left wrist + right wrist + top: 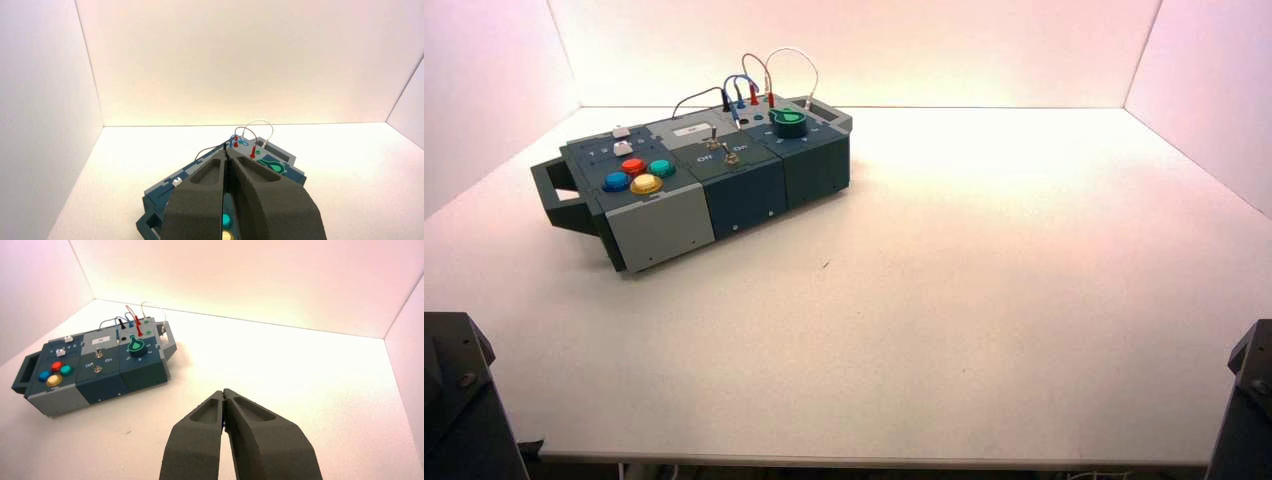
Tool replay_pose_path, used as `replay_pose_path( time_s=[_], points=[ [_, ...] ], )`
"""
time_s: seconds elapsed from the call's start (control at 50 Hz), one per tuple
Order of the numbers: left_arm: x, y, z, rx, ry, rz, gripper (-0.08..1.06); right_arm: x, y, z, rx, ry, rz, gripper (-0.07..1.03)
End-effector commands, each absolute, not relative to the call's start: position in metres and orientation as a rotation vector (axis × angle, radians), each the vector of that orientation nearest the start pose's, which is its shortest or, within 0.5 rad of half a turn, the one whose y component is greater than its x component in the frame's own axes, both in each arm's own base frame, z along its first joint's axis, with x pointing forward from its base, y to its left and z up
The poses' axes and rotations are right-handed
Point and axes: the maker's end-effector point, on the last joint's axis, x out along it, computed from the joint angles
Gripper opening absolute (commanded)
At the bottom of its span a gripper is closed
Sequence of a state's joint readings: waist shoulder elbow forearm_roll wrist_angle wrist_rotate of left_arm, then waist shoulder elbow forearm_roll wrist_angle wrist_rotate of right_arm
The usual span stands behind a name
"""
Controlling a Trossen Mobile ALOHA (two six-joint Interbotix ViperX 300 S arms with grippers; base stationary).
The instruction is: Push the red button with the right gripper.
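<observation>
- Tabletop (984,300): it carries the box well over to the left; the approach seems not yet begun.
- Box (744,195): turned at a slant, its button panel at the left end, so the right arm (1249,400) has a long reach across.
- Right tool (224,393): near the right front edge, well apart from the box, fingers pressed together, which should suit pushing.
- Left tool (226,149): idle at the left front, fingers also together.
- Red button (633,166): rearmost of the four coloured ones; next, come over it, then press straight down, sparing its neighbours.
</observation>
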State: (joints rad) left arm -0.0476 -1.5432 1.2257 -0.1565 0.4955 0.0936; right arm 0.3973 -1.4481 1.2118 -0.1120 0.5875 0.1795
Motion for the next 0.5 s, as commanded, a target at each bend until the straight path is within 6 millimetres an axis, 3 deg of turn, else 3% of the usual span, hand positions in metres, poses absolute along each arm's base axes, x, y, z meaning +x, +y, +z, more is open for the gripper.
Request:
replay_pose_path(
  time_s=[0.02,0.4,0.5],
  points=[
    [0.162,-0.019,0.263,-0.045,0.169,-0.107,-0.03,0.159,0.056,0.248,0.009,0.32,0.324,-0.02],
    [0.162,-0.019,0.263,-0.045,0.168,-0.107,-0.03,0.159,0.058,0.249,0.017,0.329,0.332,-0.02],
    [0.162,-0.019,0.263,-0.045,0.171,-0.107,-0.03,0.163,0.07,0.244,-0.003,0.378,0.386,-0.02]
  ],
)
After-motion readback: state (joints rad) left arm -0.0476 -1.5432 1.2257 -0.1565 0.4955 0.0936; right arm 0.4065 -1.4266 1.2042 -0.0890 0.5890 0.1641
